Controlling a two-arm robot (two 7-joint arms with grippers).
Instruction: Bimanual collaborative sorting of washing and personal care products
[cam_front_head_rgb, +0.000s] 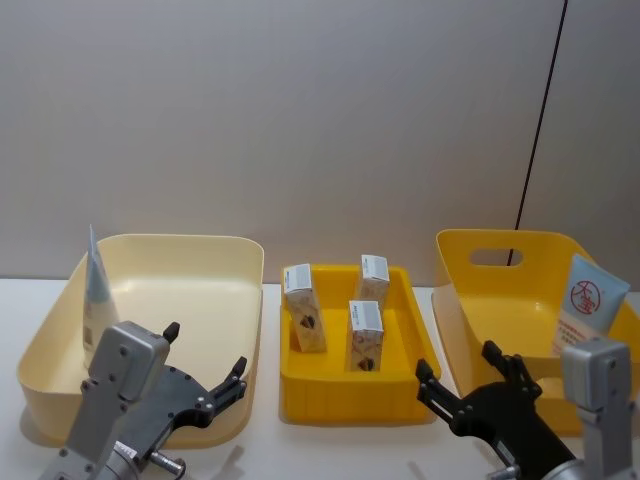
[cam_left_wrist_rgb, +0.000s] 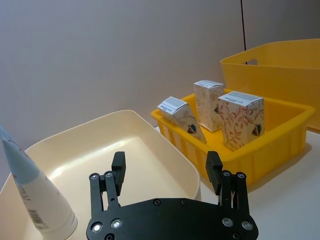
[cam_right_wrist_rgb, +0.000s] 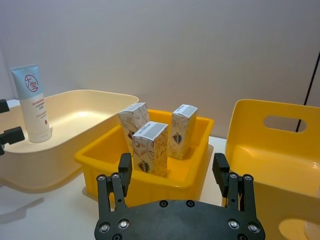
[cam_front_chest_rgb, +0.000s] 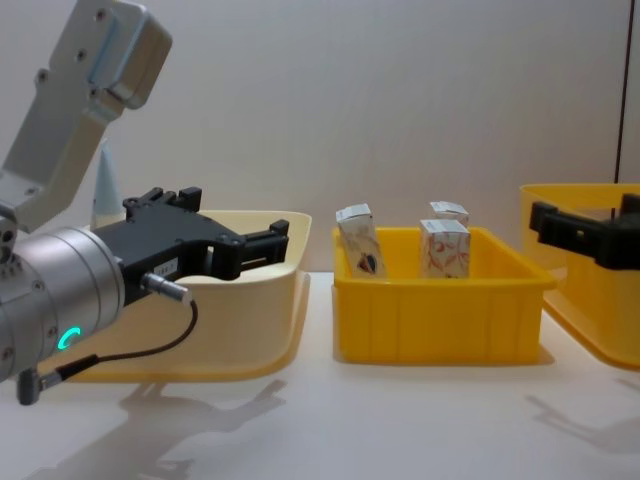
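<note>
— Closest to the lens first: how do your arms stand?

— My left gripper (cam_front_head_rgb: 205, 350) hovers at the near rim of the cream bin (cam_front_head_rgb: 180, 240), and my right gripper (cam_front_head_rgb: 458, 362) hangs just in front of the big yellow bin (cam_front_head_rgb: 470, 300). Both have their fingers spread wide and hold nothing.

— And the products?

— One light-blue tube (cam_front_head_rgb: 97, 290) stands upright by the cream bin's left wall. A second tube (cam_front_head_rgb: 590, 300) leans at the right side of the big yellow bin. Three small cartons (cam_front_head_rgb: 365, 335) sit in the middle yellow tray (cam_front_head_rgb: 340, 400) between the bins, the left one leaning.

— Which step is this?

— I judge it an approach, with neither arm committed to a pick. The next move, as I read it, calls for one gripper to pass over the tray's front wall, descend with fingers astride a carton, and close on its narrow sides without toppling a neighbour.
</note>
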